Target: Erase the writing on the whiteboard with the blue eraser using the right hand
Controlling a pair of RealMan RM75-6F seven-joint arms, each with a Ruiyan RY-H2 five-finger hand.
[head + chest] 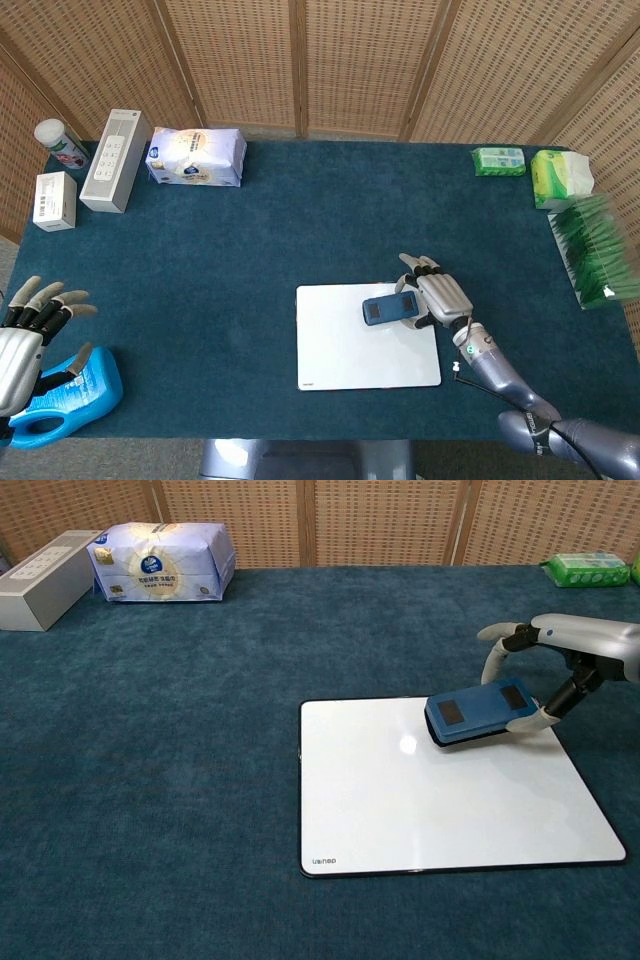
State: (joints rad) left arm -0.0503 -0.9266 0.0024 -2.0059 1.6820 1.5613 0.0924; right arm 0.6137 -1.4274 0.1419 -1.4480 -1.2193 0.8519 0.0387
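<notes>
The white whiteboard [345, 350] [440, 800] lies flat on the blue cloth at front centre; I see no writing on its surface. My right hand [440, 297] [560, 655] grips the blue eraser [389, 307] [478, 711] by its right end, and the eraser sits over the board's upper right area. My left hand [25, 335] hovers at the far left table edge with fingers spread, holding nothing, just above a blue bottle [65, 395]. The chest view does not show the left hand.
At the back left are a tissue pack [195, 157] [160, 560], a white box [115, 160], a smaller box [55, 200] and a white bottle [60, 143]. Green packs [498, 161] [560, 177] and a green bundle [592, 250] line the right edge.
</notes>
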